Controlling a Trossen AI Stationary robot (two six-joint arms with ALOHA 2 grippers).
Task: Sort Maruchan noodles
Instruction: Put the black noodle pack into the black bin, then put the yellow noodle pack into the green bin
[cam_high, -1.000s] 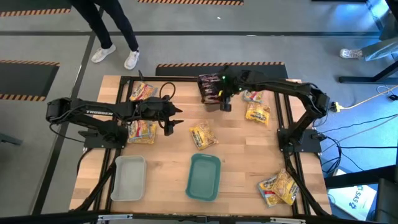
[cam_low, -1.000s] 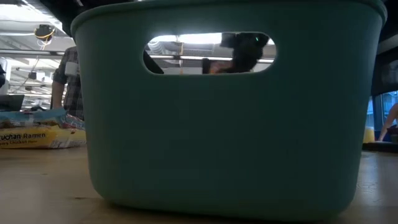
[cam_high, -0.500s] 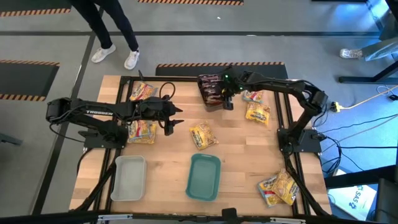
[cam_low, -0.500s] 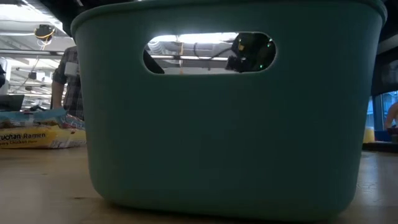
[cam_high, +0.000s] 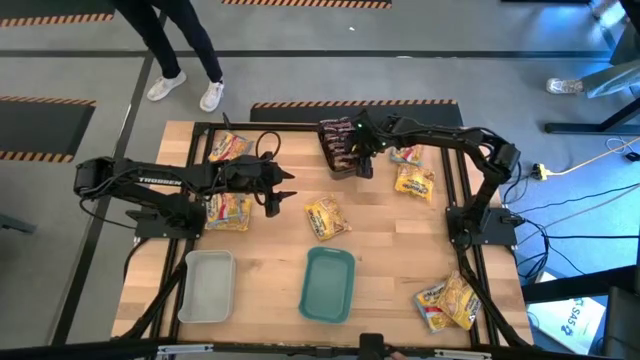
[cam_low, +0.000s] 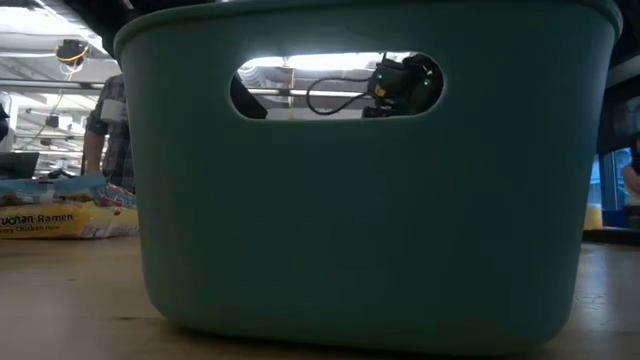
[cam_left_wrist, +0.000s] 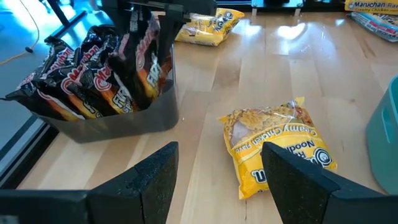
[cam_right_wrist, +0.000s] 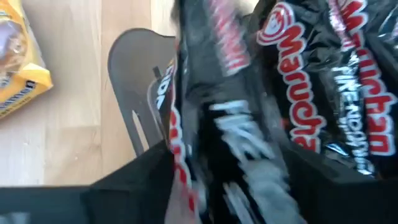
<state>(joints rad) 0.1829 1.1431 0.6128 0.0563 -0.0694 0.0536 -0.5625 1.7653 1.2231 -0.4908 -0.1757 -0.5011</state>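
Note:
A grey tray (cam_high: 333, 170) at the far middle holds several dark maroon-black Maruchan packets (cam_left_wrist: 81, 74) standing on edge. My right gripper (cam_high: 354, 152) hangs over this tray, open, with one dark packet (cam_right_wrist: 205, 118) upright between its fingers. My left gripper (cam_high: 280, 196) waits open, left of centre, above the table. In front of it a yellow packet (cam_left_wrist: 280, 146) lies flat on the wood. More yellow packets (cam_high: 228, 210) lie around the table. My right gripper comes from above, slanting down, and its fingers (cam_left_wrist: 134, 22) stand on either side of the top end of the upright dark packet (cam_left_wrist: 149, 59). The packet's lower part is in the grey tray. Whether the fingers touch it I cannot tell.
A teal tray (cam_high: 329, 284) sits at the near middle and a pale tray (cam_high: 208, 286) at the near left. Yellow packets lie at the far left (cam_high: 228, 147), the far right (cam_high: 413, 183) and the near right corner (cam_high: 448, 303). A person stands beyond the far edge.
My right gripper has sunk toward the grey tray and shifted a little toward the table's far left, bringing the dark packet down among the others.

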